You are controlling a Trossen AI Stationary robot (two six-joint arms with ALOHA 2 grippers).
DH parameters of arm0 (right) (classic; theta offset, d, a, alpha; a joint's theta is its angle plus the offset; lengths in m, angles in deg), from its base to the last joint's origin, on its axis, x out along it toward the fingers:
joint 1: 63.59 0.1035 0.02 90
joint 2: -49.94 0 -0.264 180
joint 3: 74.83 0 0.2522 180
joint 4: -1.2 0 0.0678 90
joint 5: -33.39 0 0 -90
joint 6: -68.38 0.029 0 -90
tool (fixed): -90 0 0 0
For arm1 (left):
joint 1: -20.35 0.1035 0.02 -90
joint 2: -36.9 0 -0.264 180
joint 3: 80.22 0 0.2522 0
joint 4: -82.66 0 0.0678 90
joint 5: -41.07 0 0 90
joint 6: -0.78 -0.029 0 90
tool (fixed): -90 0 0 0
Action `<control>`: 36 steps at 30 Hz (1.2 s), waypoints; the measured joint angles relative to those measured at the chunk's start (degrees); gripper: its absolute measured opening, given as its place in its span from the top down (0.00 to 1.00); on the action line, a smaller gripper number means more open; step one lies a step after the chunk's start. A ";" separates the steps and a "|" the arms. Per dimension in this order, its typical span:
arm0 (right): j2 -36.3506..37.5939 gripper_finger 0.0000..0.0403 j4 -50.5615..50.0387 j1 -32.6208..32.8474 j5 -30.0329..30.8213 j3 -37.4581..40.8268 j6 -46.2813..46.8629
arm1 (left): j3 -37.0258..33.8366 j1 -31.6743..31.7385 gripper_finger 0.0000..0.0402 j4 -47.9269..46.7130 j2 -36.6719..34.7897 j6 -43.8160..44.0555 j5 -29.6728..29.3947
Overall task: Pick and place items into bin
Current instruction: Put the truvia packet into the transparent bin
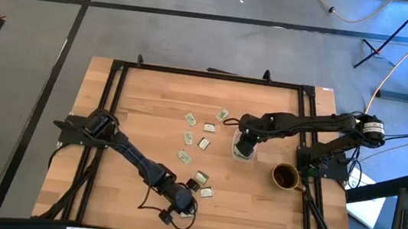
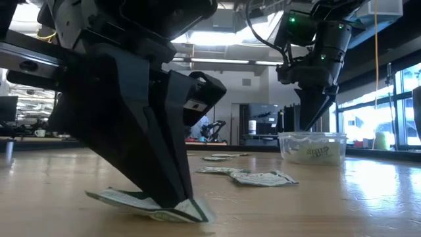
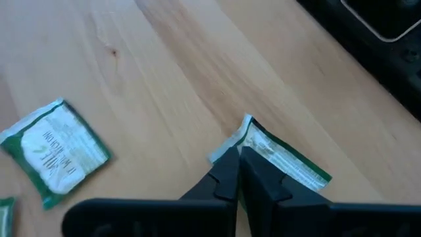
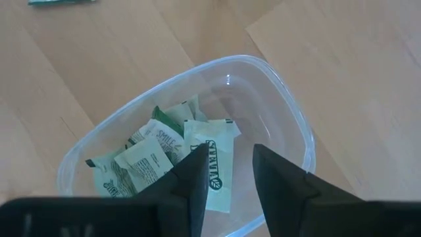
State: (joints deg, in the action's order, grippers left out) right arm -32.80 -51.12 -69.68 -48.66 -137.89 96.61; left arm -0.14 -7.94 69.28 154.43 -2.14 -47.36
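We are working the near edge of the worktop with our left claw, which is pressing its tips down onto a green-and-white packet. The fingers are clenched together, tip against tip, and the packet's corner is curling up right at the point where they are meeting; in the low view the same packet is lying flat under the claw, sticking out on both sides. Its long axis is running across the line of the fingers, away toward the worktop's edge, so we judge the pinch is catching one short end, not the middle. Whether the paper is truly gripped or only pinned, we cannot tell. A second packet is lying just beside, apart from the claw.

Farther in, loose packets are lying scattered across the middle of the worktop, close to each other.

Beyond them, our right claw is hanging directly over the clear plastic bin, fingers parted and holding nothing, with the pile of packets already inside showing between and below them. From above, the bin is sitting under that arm, toward the right of the worktop, with the brown mug near it. The left claw is the one nearer the remaining packets, and the bin is lying well across the worktop from it
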 joint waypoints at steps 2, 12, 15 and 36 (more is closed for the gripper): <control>0.00 0.70 -0.11 0.00 -0.01 0.00 0.02 | -0.15 0.09 0.99 -0.99 -1.02 -0.32 -0.76; 0.00 0.70 -5.23 0.58 -0.01 -6.51 1.32 | -0.35 2.77 0.99 -9.70 -9.40 -1.43 -9.83; 0.00 0.70 -4.26 2.13 0.01 -9.85 -1.00 | -0.35 3.79 0.99 -10.87 -12.14 -3.75 -18.00; -0.11 0.70 18.06 10.02 0.00 -12.26 -25.42 | -0.26 11.73 0.99 0.55 -16.15 -26.27 -58.87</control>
State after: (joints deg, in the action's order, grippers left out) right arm -32.91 -33.06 -59.65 -48.66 -150.15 71.19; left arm -0.40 3.78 69.83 138.28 -28.41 -106.23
